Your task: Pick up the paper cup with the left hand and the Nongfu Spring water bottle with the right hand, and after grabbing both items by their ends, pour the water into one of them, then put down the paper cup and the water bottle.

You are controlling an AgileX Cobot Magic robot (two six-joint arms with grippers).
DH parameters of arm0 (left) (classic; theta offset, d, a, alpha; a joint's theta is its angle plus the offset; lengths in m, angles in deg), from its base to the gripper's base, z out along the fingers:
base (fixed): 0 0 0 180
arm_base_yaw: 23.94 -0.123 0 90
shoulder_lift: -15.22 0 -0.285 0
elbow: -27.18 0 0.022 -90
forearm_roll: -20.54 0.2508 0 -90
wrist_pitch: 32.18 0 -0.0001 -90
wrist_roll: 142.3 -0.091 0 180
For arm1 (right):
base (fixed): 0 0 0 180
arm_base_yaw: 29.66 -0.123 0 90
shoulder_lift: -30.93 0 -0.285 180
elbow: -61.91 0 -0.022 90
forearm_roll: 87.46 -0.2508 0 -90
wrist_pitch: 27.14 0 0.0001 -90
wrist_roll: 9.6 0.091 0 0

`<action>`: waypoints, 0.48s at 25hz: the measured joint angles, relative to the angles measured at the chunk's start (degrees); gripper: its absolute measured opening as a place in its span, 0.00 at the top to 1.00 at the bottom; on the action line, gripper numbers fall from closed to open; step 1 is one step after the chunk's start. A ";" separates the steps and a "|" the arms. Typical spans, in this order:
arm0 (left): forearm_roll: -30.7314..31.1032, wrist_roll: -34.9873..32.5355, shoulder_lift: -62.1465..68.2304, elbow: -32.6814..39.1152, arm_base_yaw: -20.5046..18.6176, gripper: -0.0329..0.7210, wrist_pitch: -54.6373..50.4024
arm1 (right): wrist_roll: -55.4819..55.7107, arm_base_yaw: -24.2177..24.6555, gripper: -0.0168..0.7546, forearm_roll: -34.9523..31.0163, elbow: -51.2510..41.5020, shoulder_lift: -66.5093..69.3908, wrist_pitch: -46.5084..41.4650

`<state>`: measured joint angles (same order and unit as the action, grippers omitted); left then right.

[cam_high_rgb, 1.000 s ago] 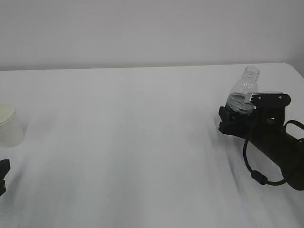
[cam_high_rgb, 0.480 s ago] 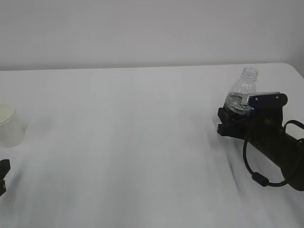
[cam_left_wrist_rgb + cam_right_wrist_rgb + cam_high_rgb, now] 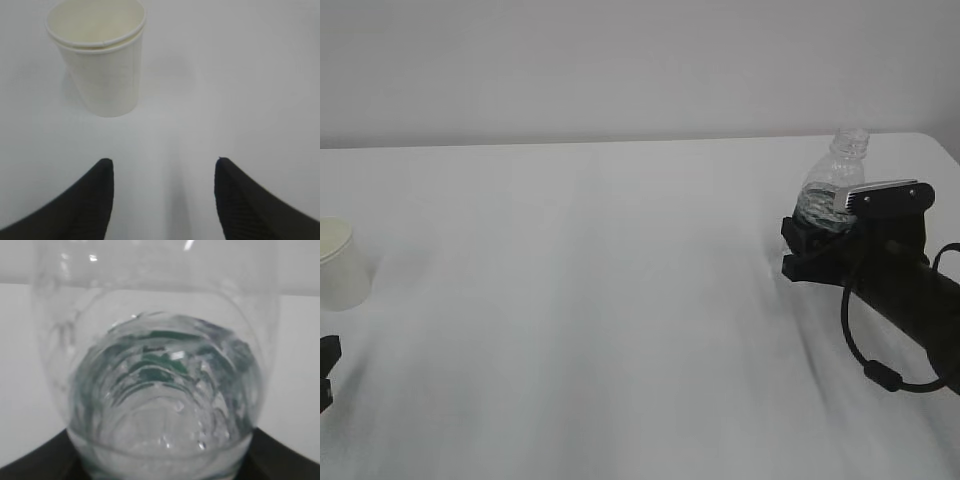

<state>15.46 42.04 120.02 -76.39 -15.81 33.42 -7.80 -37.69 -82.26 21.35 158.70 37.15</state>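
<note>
White worktop [image 3: 620, 300] is seen against a plain pale wall [image 3: 620, 60].

Paper cup [image 3: 340, 262] is stood upright at the far left edge of the exterior view, rim up, resting on the worktop. In the left wrist view the same cup [image 3: 100, 60] is seen ahead of the left hand [image 3: 162, 172], offset toward the left finger. Left fingers [image 3: 95, 195] are spread wide; only bare worktop is seen between them. Cup is not touched, clearly apart from both fingertips. Only a small black part of the left hand [image 3: 326, 365] is visible at the lower left edge of the exterior view, below the cup.

Nongfu Spring water bottle [image 3: 835, 185] is located at the right side of the worktop, tilted slightly, neck up and uncapped. Its lower body is gripped by the right hand [image 3: 812, 245], fingers closed around the base from both sides. Whether the bottle base is touching the worktop cannot be told. In the right wrist view the bottle [image 3: 155, 340] fills the frame, with water [image 3: 160, 415] seen in the lower part and green label colour refracted through it. Black fingers [image 3: 45, 460] are visible at both lower corners against the bottle wall.
</note>
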 joint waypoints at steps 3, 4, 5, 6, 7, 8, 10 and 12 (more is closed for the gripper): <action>0.11 0.00 0.00 0.00 0.00 0.36 0.00 | -0.14 0.00 0.42 1.77 -0.97 -1.47 -0.13; 0.20 0.00 0.00 0.00 0.00 0.36 0.00 | -0.14 0.00 0.42 2.22 -1.47 -2.10 -0.13; 0.33 0.00 0.00 0.00 0.00 0.36 0.00 | -0.14 0.00 0.42 2.46 -2.07 -2.68 -0.13; 0.33 0.00 0.00 0.00 0.00 0.36 0.00 | -0.18 0.00 0.42 2.59 -2.47 -3.39 -0.13; 0.43 0.00 0.00 0.00 0.00 0.36 0.00 | -0.27 0.00 0.42 2.71 -3.09 -4.08 -0.13; 0.43 0.00 0.00 0.00 0.00 0.36 0.00 | -0.32 0.00 0.42 2.71 -3.80 -4.67 -0.22; 0.45 0.00 0.00 0.00 0.00 0.36 0.00 | -0.41 0.00 0.42 2.93 -5.00 -5.99 -0.22; 0.55 0.00 0.00 0.00 0.00 0.36 0.00 | -0.53 0.00 0.42 3.39 -6.31 -7.05 -0.22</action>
<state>16.01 42.04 120.02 -76.39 -15.81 33.42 -8.33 -37.69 -78.87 15.03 151.65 36.92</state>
